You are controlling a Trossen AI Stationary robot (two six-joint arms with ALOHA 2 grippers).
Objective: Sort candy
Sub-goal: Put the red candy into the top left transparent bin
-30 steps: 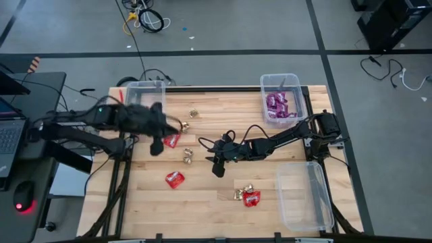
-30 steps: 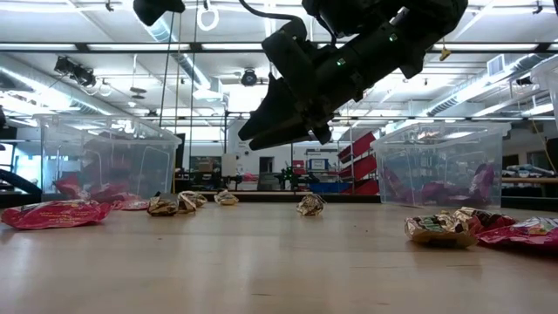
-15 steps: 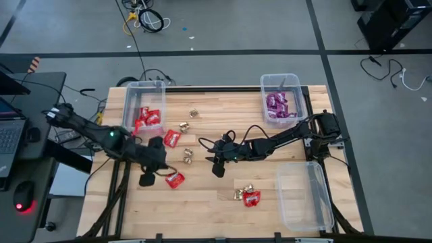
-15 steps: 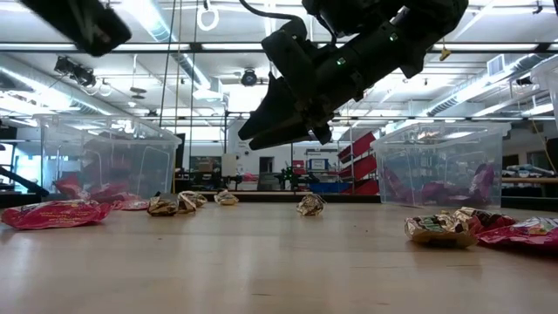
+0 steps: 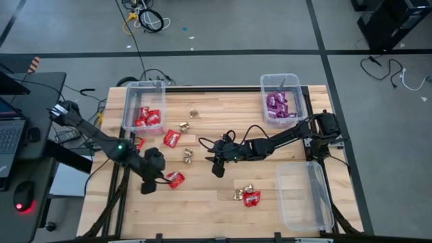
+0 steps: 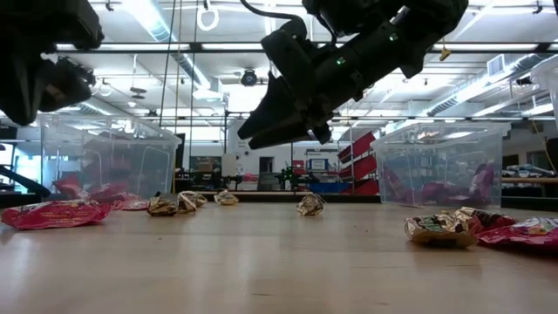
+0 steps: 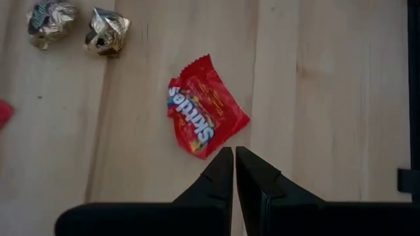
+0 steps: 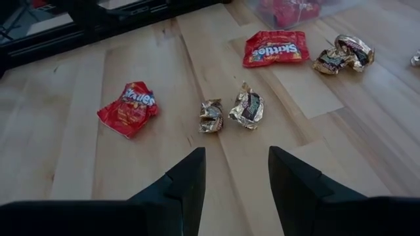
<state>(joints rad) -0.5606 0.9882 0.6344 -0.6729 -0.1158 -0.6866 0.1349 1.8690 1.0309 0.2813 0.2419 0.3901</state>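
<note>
Step in hand: left gripper (image 7: 234, 157) hangs over a red packet (image 7: 205, 115) lying flat on the table (image 5: 202, 202), lining up a pick.
Left fingers: pressed together, holding nothing.
Right gripper (image 8: 236, 172): waits mid-table, fingers partly open and empty, above two gold pieces (image 8: 231, 110).
Candy: reds sit in the left bin (image 5: 128, 104), purples in the far right bin (image 5: 293, 81); loose reds and golds are scattered on the table; the near right bin (image 5: 322, 196) looks empty.
Next move, as I judge: open the left fingers, descend astride the packet's edge, close, and carry it to the left bin.
</note>
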